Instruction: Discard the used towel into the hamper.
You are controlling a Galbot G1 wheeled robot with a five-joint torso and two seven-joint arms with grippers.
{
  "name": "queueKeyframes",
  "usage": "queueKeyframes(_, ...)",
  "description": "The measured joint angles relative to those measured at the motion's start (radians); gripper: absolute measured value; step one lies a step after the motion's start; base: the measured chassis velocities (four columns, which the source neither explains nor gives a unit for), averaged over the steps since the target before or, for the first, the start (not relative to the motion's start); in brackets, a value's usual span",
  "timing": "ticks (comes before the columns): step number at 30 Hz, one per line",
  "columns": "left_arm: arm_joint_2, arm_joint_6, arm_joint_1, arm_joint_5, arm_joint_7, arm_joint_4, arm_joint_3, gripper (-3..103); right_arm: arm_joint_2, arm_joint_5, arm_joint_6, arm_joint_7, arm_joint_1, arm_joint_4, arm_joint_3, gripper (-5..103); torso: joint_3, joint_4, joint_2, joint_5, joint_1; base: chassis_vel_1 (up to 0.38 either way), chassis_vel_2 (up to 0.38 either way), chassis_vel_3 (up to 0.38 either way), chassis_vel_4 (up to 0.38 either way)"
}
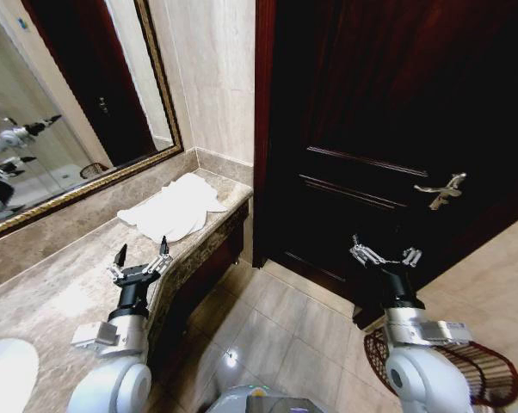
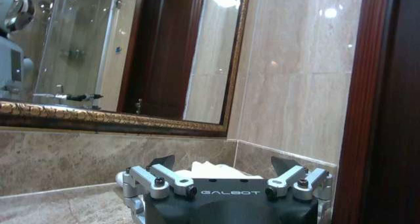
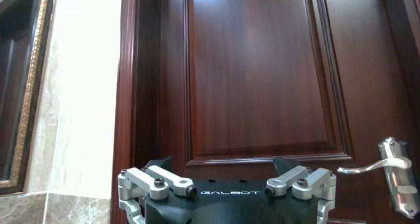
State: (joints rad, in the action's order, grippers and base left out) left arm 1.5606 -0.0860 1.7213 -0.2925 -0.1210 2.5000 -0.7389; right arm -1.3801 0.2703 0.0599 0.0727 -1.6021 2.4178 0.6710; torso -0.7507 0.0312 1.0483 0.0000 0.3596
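bright glare, dark door (image 1: 388,112)

Your bench (image 1: 61,284) runs along the left, from 9 o'clock up toward 11, with the mirror (image 1: 70,103) on the wall behind it. The towel (image 1: 175,209) lies on the bench's far end, at 11 o'clock, ahead of your left gripper (image 1: 141,255), which hangs over the bench with fingers apart. The door (image 1: 388,129) stands ahead from 12 to 2 o'clock. Your right gripper (image 1: 385,254), fingers apart, is before the door. The hamper (image 1: 474,370) sits on the floor (image 1: 276,335) at 4 o'clock, beside your right arm.
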Motion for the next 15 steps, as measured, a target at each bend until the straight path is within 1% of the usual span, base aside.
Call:
queueKeyframes(5,-0.020,-0.028,-0.012,-0.022,-0.022,0.000,-0.003,96,0.002,-0.001,0.001,0.001,0.001,-0.003,-0.001,100,0.000,0.0003,0.000,-0.0001,0.000,0.000,0.000,0.000,0.000)
queueKeyframes(8,-0.107,-0.084,-0.049,-0.090,-0.073,-0.033,-0.007,96,0.006,-0.005,0.006,-0.002,0.003,-0.011,-0.002,100,0.000,0.0000,0.000,-0.0003,0.000,0.000,0.000,0.000,0.000)
queueKeyframes(9,-0.107,-0.084,-0.049,-0.090,-0.073,-0.033,-0.007,96,0.006,-0.005,0.006,-0.002,0.003,-0.011,-0.002,100,0.000,0.0000,0.000,-0.0003,0.000,0.000,0.000,0.000,0.000)
queueKeyframes(11,-0.150,-0.100,-0.074,-0.117,-0.092,-0.063,-0.025,96,0.003,-0.006,0.014,-0.002,0.004,-0.018,0.000,100,0.000,-0.0002,0.000,-0.0003,0.000,0.000,0.000,0.000,0.000)
queueKeyframes(15,-0.165,-0.131,-0.091,-0.129,-0.101,-0.073,-0.034,96,-0.001,-0.008,0.021,-0.001,0.001,-0.028,0.000,100,0.000,0.0001,0.000,-0.0001,0.000,0.000,0.000,0.000,0.000)
